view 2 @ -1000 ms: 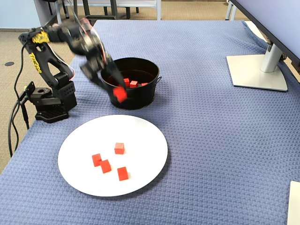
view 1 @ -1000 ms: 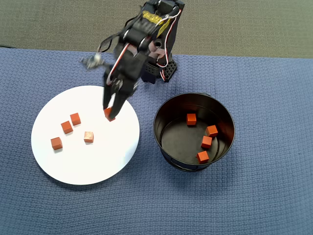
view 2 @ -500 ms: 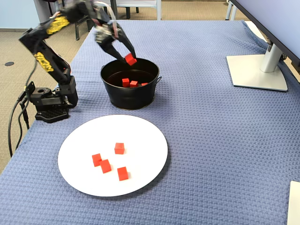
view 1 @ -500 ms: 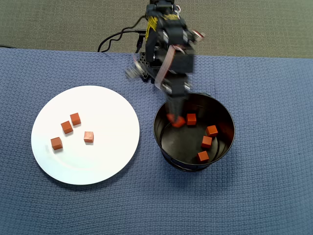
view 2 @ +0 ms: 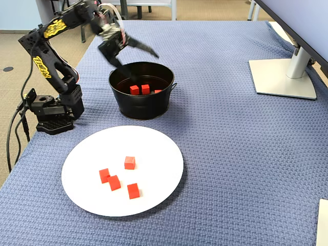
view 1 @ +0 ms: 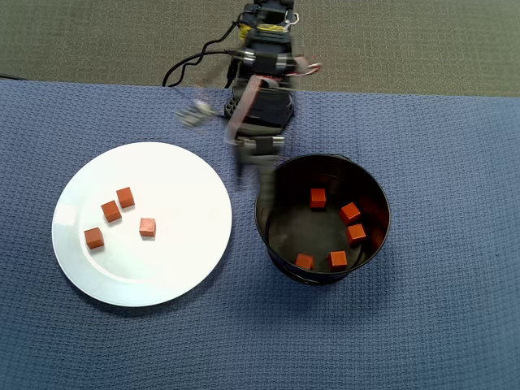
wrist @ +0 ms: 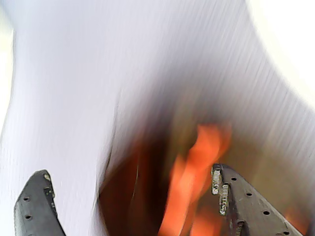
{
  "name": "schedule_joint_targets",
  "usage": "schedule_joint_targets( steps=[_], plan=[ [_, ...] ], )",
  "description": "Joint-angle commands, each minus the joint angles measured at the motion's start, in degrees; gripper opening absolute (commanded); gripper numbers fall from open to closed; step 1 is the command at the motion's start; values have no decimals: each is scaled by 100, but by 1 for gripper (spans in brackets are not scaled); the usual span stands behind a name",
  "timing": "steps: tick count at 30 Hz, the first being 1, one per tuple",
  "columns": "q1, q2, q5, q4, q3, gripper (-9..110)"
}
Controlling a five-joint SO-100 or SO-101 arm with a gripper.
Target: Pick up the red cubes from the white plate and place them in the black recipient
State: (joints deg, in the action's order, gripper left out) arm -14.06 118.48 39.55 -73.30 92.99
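The white plate (view 1: 179,187) lies left in the overhead view and holds several red cubes (view 1: 111,211). In the fixed view the plate (view 2: 154,148) is at the front with its cubes (view 2: 129,162). The black recipient (view 1: 268,219) stands right of the plate and holds several red cubes (view 1: 350,213). Some of these show in the fixed view (view 2: 134,89) inside its wall (view 2: 138,107). My gripper (view 2: 136,59) hangs open and empty above the recipient's left rim. It is motion-blurred in the overhead view (view 1: 218,142) and in the wrist view (wrist: 130,182), where orange streaks (wrist: 197,167) show below.
A blue woven cloth (view 1: 422,325) covers the table. The arm's base (view 2: 51,110) stands at the table's left edge in the fixed view, with cables (view 1: 183,69) behind it. A monitor stand (view 2: 284,77) sits at the far right.
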Motion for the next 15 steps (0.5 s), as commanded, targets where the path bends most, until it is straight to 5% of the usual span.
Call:
schedule_joint_targets(
  steps=[1, 7, 15],
  plan=[
    [-1547, -88, 1450, 888, 272, 34],
    [-2610, -536, 3243, 2681, 1406, 33],
    [-2988, -1099, 1881, 2689, 1450, 30]
  ],
)
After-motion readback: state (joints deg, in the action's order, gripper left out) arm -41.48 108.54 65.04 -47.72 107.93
